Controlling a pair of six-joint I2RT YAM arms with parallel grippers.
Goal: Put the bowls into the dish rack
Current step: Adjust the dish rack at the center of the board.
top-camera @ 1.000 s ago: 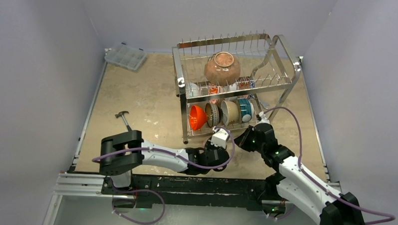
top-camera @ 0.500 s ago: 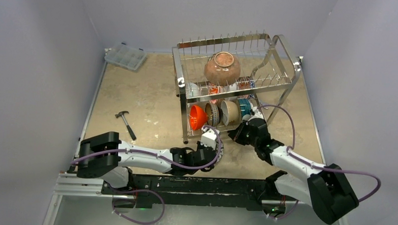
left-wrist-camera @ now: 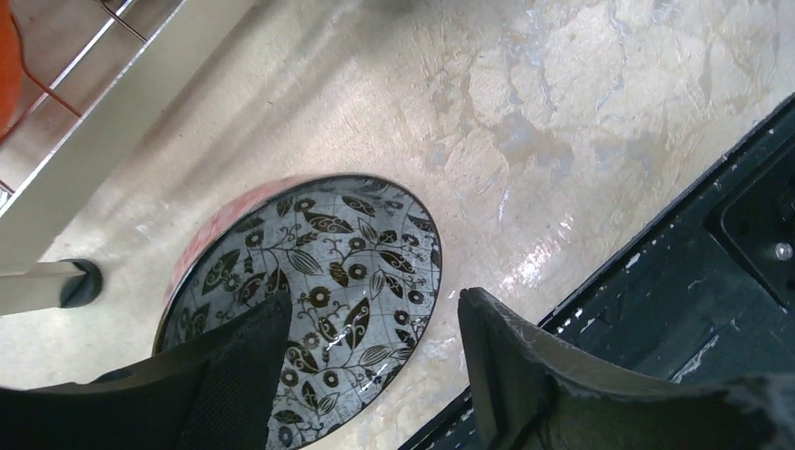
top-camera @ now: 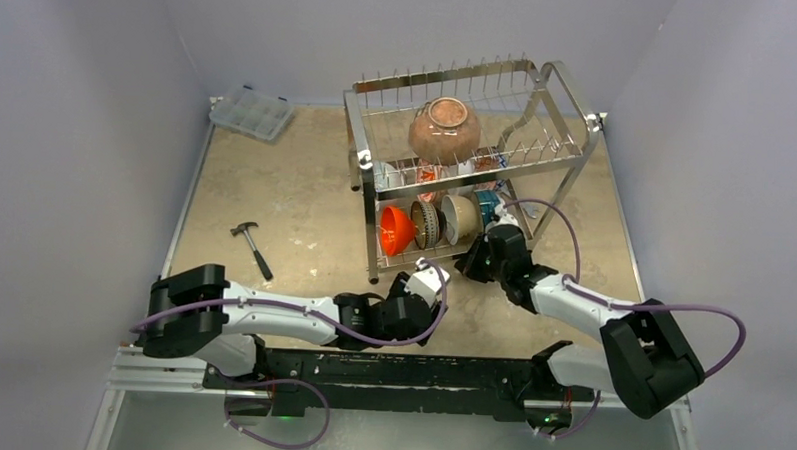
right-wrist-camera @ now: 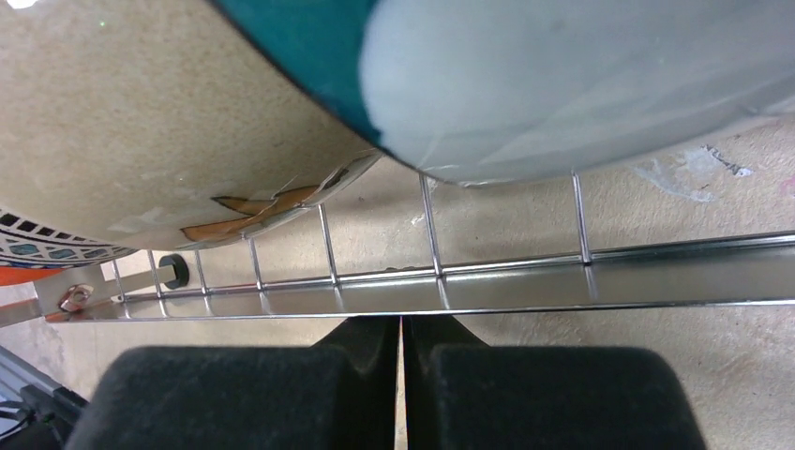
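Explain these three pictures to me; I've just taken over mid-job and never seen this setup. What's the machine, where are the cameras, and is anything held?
The machine is two robot arms bolted at the near edge of a table. The wide picture looks down from above and behind them. The other two pictures come from a camera on each wrist.

On the table stands a two-shelf wire dish rack. It has a brown bowl on the upper shelf and an orange bowl among several below. A hammer and a clear plastic box also lie there.

The left hand is open over a leaf-patterned bowl lying on the table, and it holds nothing. The right hand is shut and empty, by the rack's lower shelf.
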